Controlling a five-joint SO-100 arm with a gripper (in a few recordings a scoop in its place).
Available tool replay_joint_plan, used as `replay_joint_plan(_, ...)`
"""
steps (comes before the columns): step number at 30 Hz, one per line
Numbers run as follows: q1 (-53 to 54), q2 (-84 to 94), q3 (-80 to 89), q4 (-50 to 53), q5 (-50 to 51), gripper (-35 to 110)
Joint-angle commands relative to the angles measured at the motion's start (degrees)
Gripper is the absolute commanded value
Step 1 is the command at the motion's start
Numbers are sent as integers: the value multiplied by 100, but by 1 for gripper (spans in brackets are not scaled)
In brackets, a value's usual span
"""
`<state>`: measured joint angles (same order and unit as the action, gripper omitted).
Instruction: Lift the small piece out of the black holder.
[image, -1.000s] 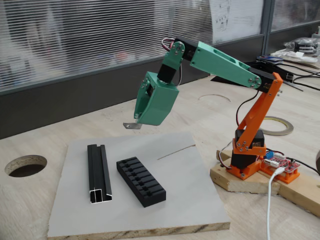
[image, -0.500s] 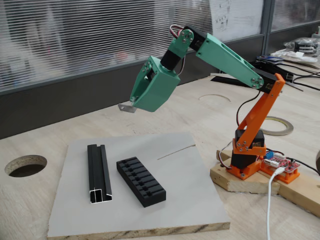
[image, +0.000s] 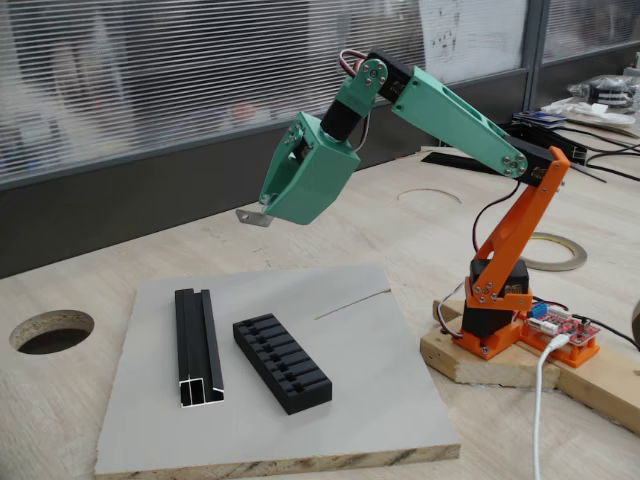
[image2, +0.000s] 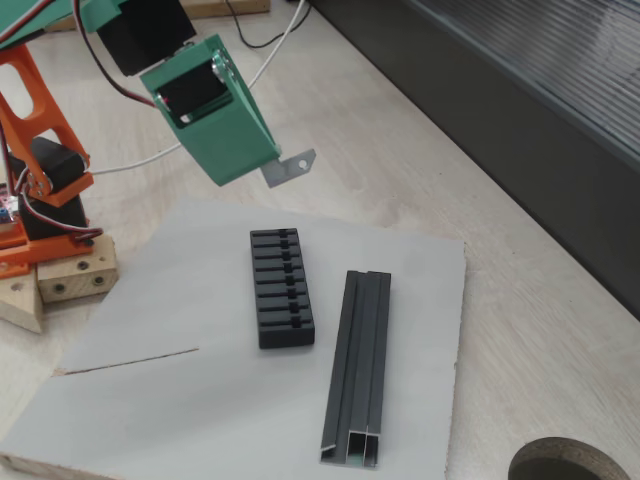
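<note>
The black holder (image: 283, 364) (image2: 280, 286), a slotted matte block, lies on the grey board. High above it and clear of it hangs my green gripper (image: 268, 215) (image2: 274, 170), shut on the small piece (image: 253, 216) (image2: 291, 168). That piece is a thin silver-grey bracket sticking out sideways from the gripper's tip. In a fixed view the gripper hangs above and behind the board's far edge (image: 260, 275).
A longer black channel rail (image: 197, 345) (image2: 358, 365) with a silvery cut end lies beside the holder on the grey board (image: 360, 400) (image2: 150, 410). The orange arm base (image: 500, 310) stands on a wooden block at the right. A round hole (image: 50, 330) opens in the table at left.
Over the last second the gripper rose and moved slightly left with the small piece in it; in the last half second nothing moved.
</note>
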<state>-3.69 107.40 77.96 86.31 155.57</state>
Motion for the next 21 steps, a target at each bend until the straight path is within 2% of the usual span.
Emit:
replay_joint_plan(1,-35,220,-105,35,62,6)
replay_joint_plan(21,-35,141,-53,44,53,6)
